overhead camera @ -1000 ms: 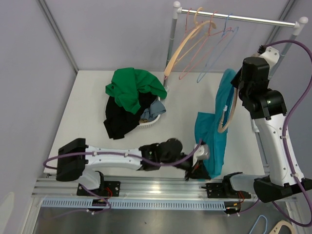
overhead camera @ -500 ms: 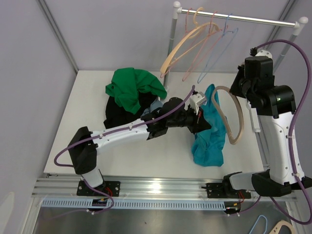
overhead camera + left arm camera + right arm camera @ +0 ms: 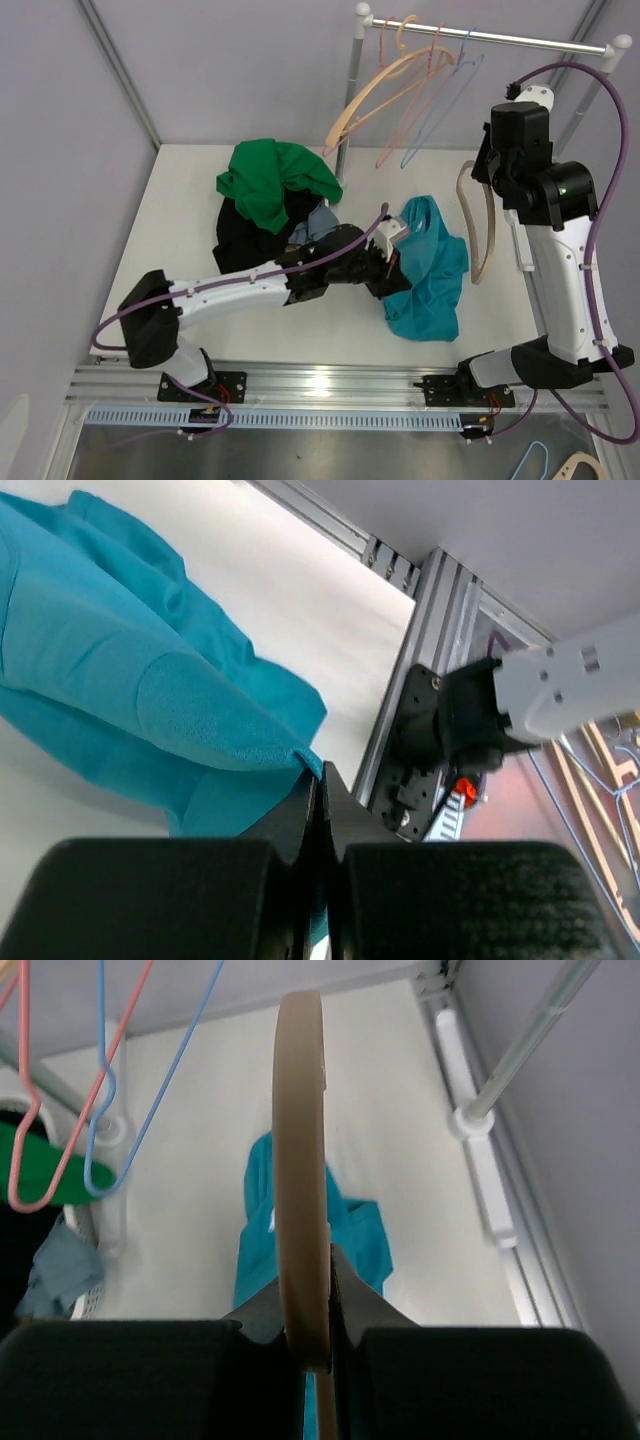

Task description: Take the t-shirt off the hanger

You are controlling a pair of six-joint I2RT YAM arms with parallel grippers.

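The teal t-shirt (image 3: 432, 270) lies crumpled on the table right of centre, free of the hanger. My left gripper (image 3: 392, 262) is shut on the shirt's left edge; in the left wrist view the cloth (image 3: 150, 680) is pinched between the closed fingertips (image 3: 318, 780). My right gripper (image 3: 487, 170) is raised at the right and shut on the beige wooden hanger (image 3: 478, 232), which hangs bare beside the shirt. In the right wrist view the hanger (image 3: 300, 1160) runs up between the fingers, with the shirt (image 3: 300, 1250) on the table below.
A white basket (image 3: 310, 245) holding green (image 3: 275, 180), black and grey-blue clothes sits at the back left. A rack rail (image 3: 490, 38) at the back right holds beige, pink and blue hangers (image 3: 420, 90). The rack's post (image 3: 350, 100) stands behind the shirt.
The shirt has come off the hanger and dropped onto the table. My left gripper has moved towards the back with the cloth. My right gripper has held the bare hanger roughly in place.
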